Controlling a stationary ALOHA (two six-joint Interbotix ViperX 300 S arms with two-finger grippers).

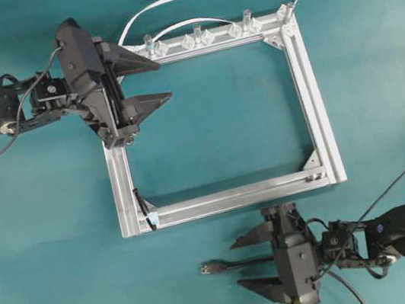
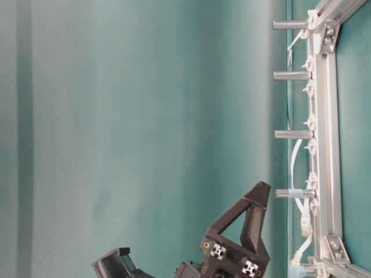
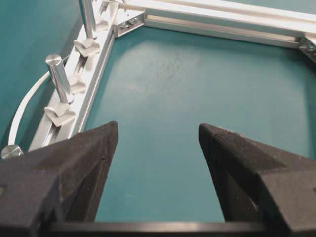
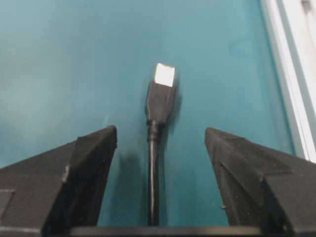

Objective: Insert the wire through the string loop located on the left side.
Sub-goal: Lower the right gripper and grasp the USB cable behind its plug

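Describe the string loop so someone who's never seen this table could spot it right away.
Find the rectangular aluminium frame on the teal table, then go to its bottom-left corner in the overhead view. The string loop is a thin dark strand rising from a small light blue tag, unlike the clear clips and metal posts along the top rail.

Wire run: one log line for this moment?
wire: on table, plug between open right gripper jaws, ungripped | left gripper: open, over frame corner | loop: unthreaded
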